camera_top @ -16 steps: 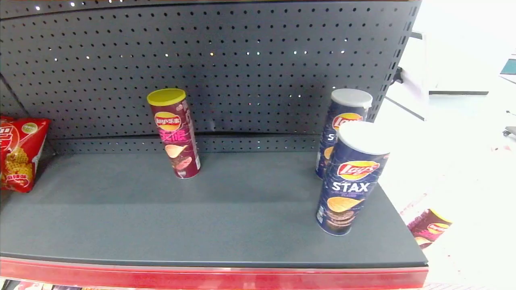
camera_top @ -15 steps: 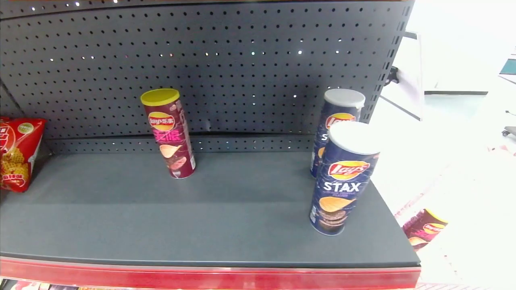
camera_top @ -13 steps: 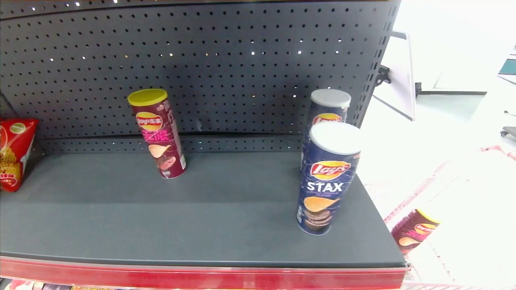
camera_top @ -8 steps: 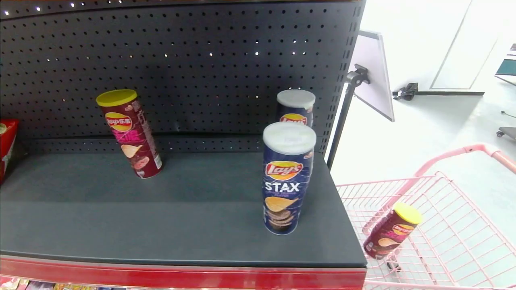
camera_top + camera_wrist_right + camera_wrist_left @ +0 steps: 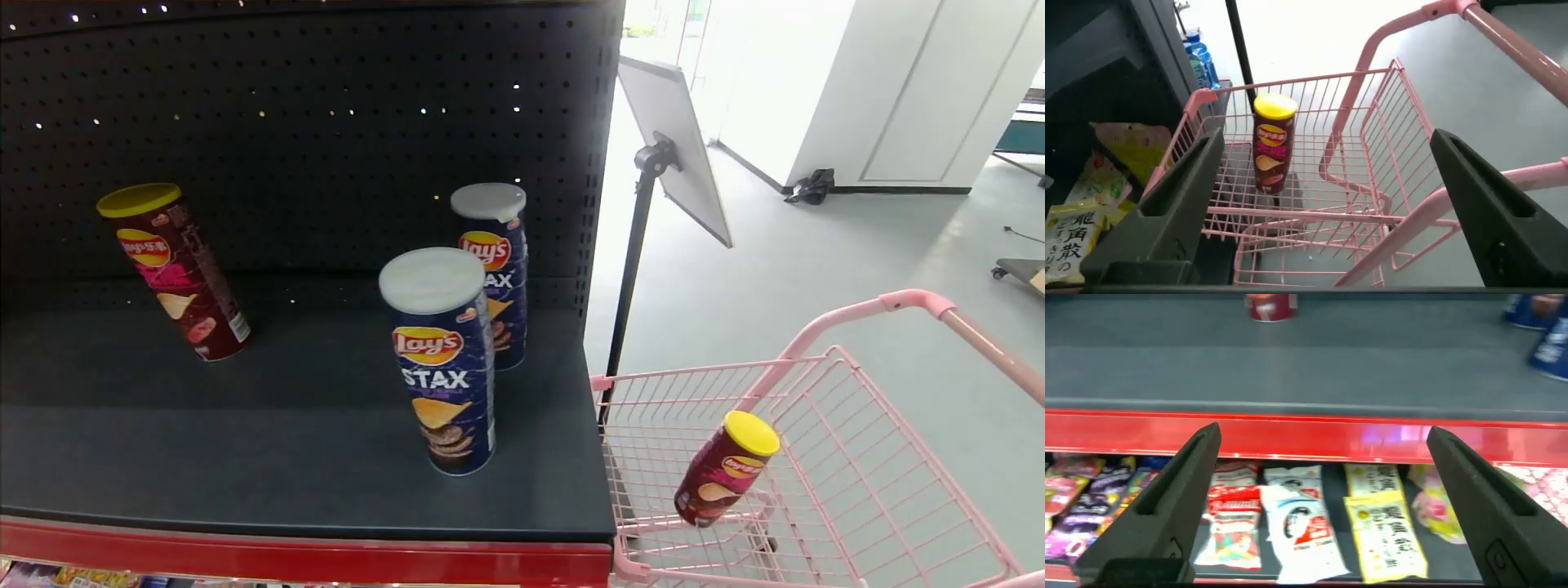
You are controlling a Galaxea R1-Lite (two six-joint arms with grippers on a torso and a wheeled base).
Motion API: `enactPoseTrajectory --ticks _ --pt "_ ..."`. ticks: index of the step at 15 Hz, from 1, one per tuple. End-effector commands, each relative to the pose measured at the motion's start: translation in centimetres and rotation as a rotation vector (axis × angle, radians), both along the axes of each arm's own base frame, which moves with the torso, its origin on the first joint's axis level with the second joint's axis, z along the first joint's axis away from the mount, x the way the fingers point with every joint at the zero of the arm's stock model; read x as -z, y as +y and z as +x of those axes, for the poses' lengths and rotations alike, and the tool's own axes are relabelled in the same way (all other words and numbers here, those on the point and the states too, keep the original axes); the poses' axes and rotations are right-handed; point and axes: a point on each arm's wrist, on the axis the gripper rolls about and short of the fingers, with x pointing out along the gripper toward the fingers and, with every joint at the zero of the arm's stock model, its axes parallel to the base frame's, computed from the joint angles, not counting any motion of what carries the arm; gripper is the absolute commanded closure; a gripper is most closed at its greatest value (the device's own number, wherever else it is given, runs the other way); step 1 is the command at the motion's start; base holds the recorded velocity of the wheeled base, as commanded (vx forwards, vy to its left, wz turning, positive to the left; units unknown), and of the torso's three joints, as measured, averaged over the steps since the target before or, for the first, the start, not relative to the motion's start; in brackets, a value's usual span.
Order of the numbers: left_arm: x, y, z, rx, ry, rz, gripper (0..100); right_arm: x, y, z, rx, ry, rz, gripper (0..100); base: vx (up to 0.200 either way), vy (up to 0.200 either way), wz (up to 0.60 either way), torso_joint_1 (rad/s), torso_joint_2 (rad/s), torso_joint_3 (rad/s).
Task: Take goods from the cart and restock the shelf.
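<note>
Fingers (image 5: pixel 1167 212) of the right gripper (image 5: pixel 1325 139) are spread wide with nothing between them. Fingers (image 5: pixel 1167 514) of the left gripper (image 5: pixel 1323 431) are likewise spread and empty.

The can (image 5: pixel 1273 143), yellow-lidded, stands in the cart (image 5: pixel 906 300), in the basket corner nearest the shelf (image 5: pixel 245 425), close to the wire wall. It lies ahead of and below the right gripper, inside the span of its fingers though nearer one of them. Its long axis runs close to vertical, lid up, with a slight lean in the head view.

The cart sits on the robot's right, so the right arm is judged the nearer. The left gripper faces the shelf's red lip (image 5: pixel 1118 431), with packets (image 5: pixel 1290 523) beneath. Stocked cans (image 5: pixel 441 363) stand on the shelf.

Judged next step: a descent with the fingers straddling the can's side, across its axis.
</note>
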Motion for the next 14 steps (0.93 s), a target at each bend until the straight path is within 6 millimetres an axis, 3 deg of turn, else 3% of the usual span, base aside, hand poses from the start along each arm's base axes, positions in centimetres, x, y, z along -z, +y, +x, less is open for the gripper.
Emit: enactPoseTrajectory --ticks 1,4,14 --pt "0.00 0.00 0.01 -0.001 0.002 0.000 0 0.00 0.00 0.00 0.000 0.000 -0.001 0 0.000 -0.200 0.00 0.002 0.00 0.002" --pt "0.00 0.00 0.01 -0.001 0.002 -0.002 0 0.00 0.00 0.01 0.000 0.001 -0.001 0 0.000 -0.200 0.00 0.004 0.00 0.004" --pt "0.00 0.00 0.01 -0.002 0.001 -0.010 0 0.00 0.00 0.00 0.000 0.000 -0.001 0 0.000 0.000 0.00 0.000 0.00 0.000"
